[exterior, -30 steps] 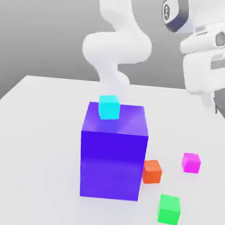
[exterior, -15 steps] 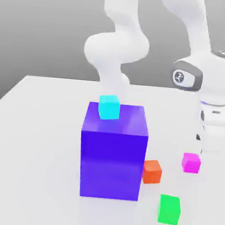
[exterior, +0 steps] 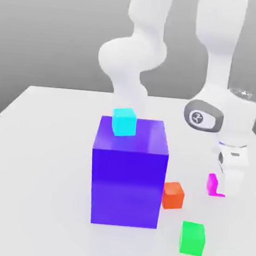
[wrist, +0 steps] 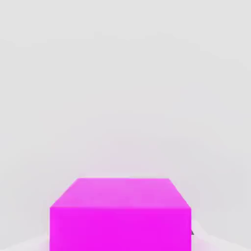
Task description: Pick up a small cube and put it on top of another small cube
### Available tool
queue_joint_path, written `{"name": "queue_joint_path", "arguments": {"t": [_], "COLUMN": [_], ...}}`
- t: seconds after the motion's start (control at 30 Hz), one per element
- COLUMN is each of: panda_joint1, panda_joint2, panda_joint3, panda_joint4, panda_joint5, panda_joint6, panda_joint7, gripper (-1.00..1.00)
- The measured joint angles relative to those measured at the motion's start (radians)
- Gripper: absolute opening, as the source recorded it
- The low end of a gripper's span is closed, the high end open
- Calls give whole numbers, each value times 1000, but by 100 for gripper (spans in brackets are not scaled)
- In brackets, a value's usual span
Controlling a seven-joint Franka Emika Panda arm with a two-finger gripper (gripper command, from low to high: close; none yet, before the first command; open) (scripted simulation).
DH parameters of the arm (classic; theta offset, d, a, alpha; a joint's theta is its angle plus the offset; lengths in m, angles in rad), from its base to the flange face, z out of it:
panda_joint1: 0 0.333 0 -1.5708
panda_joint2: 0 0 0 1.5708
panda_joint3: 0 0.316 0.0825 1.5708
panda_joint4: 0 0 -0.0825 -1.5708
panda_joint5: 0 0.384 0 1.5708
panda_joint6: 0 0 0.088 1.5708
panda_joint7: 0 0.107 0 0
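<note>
A: Where is the pink cube [exterior: 212, 184]?
B: Right of centre in the exterior view, on the tabletop [exterior: 40, 161], partly behind the arm's tool [exterior: 227, 185]; the orange cube [exterior: 173, 195] lies near it.
A: And the tool's grip?
B: I cannot tell.

No text, number or brand can be read. The only sign is a small round emblem [exterior: 197, 117] on the dark cap of the arm's wrist joint [exterior: 221, 114], seen in the exterior view; its figure is too small to tell as a letter or a number. The faces of the cubes are plain and carry no label.
</note>
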Motion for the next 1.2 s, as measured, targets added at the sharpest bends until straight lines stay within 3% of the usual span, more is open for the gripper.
{"name": "queue_joint_path", "arguments": {"t": [0.23,0.9,1.07,1.1,1.2], "panda_joint1": [-54,-390,-405,-406,-406], "panda_joint2": [-201,-159,-23,10,10], "panda_joint3": [60,-87,-88,-86,-86], "panda_joint4": [-25,254,281,283,283], "panda_joint5": [149,167,180,183,183], "panda_joint6": [-176,-414,-305,-274,-274], "panda_joint7": [-99,23,23,21,21], "gripper": [-100,-100,-100,100,100]}}
